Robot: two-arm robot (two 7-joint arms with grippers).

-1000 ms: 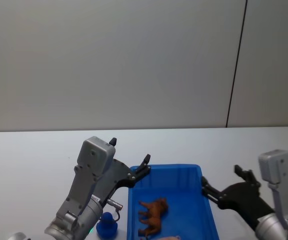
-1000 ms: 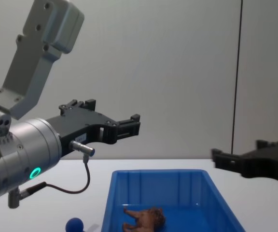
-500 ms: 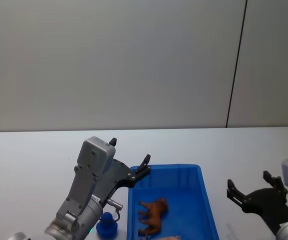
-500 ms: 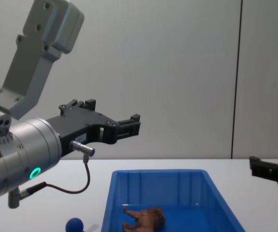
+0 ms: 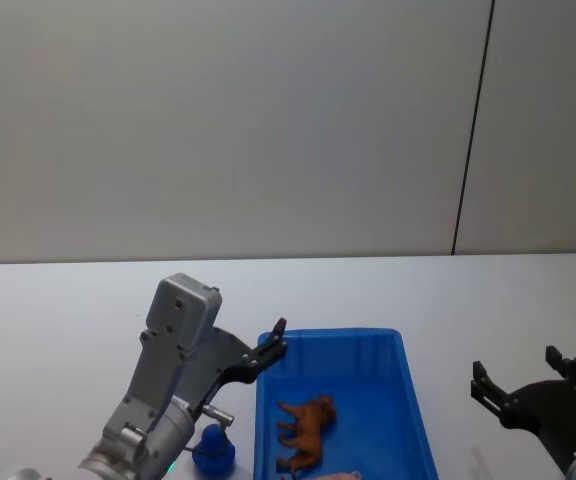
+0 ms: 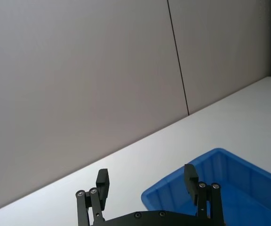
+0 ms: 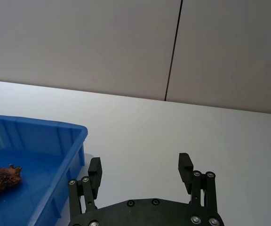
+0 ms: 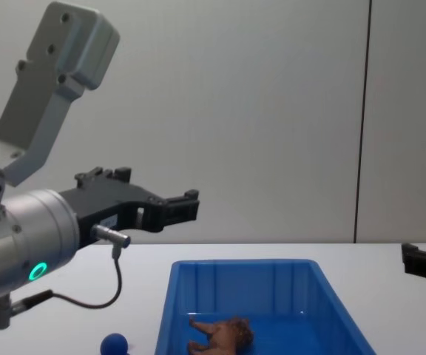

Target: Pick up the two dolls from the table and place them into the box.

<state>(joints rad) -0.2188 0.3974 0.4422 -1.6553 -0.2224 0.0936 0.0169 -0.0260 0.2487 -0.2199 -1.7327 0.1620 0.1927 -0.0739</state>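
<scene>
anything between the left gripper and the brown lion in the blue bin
Nothing visible. The left gripper hangs open by the far left corner of the bin, and the lion lies uncovered on the bin's floor.

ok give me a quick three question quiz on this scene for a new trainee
1. True or false: the brown lion lies inside the blue box.
2. Where is the right gripper? A) shut, inside the box B) open, over the table to the right of the box C) shut, to the left of the box
3. Fill in: the left gripper hangs open above the box's far ____ corner.
Key: 1 true; 2 B; 3 left.
</scene>
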